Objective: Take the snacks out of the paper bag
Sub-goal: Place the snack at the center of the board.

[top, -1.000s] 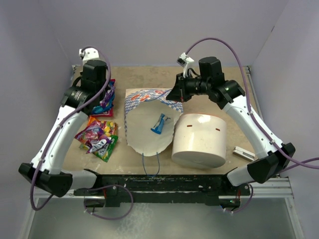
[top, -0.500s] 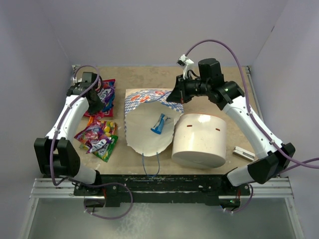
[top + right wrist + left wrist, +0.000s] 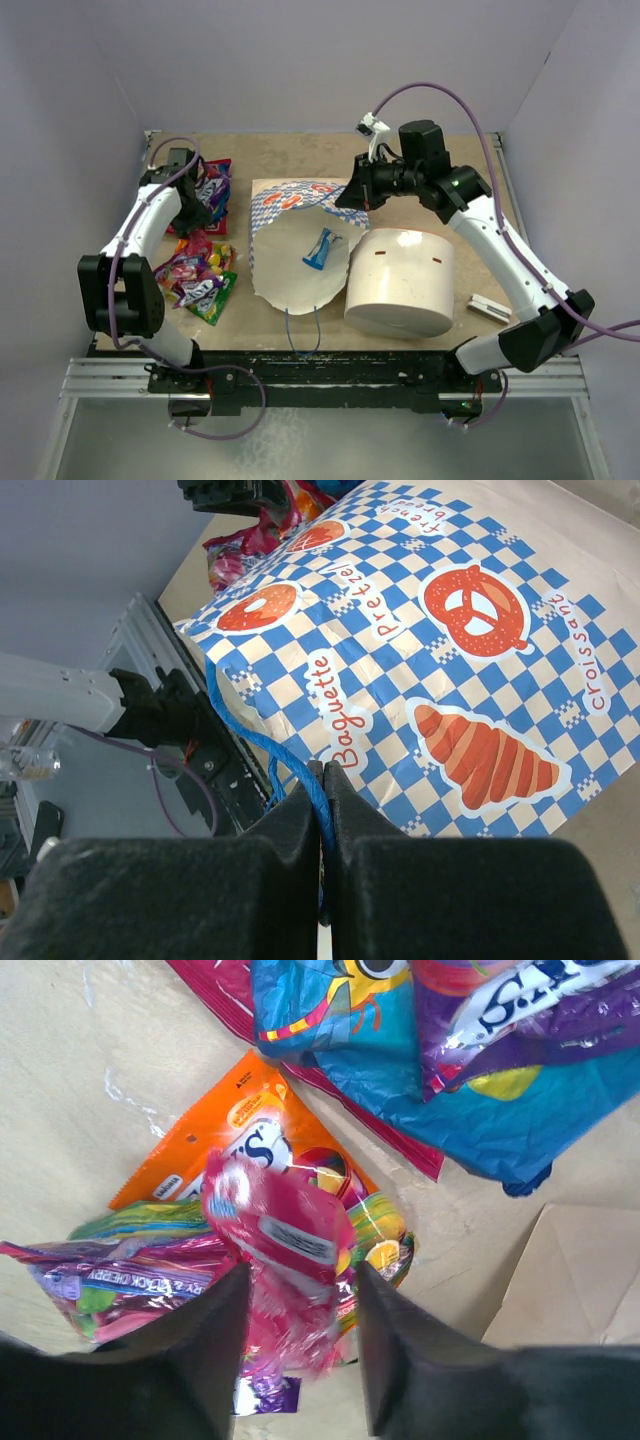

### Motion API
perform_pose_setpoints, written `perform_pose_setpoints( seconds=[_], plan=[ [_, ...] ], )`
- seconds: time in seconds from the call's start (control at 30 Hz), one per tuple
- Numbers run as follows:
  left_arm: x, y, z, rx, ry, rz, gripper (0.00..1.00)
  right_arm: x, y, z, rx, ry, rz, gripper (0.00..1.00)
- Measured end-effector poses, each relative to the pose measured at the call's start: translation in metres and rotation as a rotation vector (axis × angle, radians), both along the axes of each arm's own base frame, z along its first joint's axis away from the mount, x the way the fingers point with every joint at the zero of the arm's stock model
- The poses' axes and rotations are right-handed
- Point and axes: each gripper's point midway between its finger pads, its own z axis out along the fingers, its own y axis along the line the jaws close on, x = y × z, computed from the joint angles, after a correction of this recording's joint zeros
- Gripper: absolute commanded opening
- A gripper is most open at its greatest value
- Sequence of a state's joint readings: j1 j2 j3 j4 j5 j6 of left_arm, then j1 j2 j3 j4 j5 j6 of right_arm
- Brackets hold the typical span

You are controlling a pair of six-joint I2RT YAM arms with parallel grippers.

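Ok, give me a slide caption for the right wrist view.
Right end effector shut on the blue cord handle of the checkered paper bag.

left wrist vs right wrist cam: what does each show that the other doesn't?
Left wrist only: a blurred pink packet inside the open left hand, over an orange packet. Right wrist only: the paper bag's checkered outside with pretzel and croissant prints, and the right hand shut on its blue cord handle. Both: the tan table and snacks lying on it.

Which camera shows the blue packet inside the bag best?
Top external: it looks into the paper bag, where the blue packet lies. Right wrist shows only the bag's checkered outside; left wrist shows other snacks.
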State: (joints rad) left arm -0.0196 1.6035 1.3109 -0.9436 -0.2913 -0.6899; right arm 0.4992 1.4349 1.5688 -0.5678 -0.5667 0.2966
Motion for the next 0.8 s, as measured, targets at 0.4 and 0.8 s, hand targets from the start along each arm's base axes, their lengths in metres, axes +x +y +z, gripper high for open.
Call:
perform_pose_setpoints(
  seconds=[0.4,0.8],
  plan=[
    [-0.009,-0.011,0.071,-0.071,-0.222,-0.029,0.79,0.000,0.000,-0.004,-0.002,0.006,0.000,0.00],
    [-0.024,-0.123,0.151,-0.647,-0.588,-0.351,0.78,0.000,0.000,-0.005,0.001,0.014,-0.004,0.00]
  ],
)
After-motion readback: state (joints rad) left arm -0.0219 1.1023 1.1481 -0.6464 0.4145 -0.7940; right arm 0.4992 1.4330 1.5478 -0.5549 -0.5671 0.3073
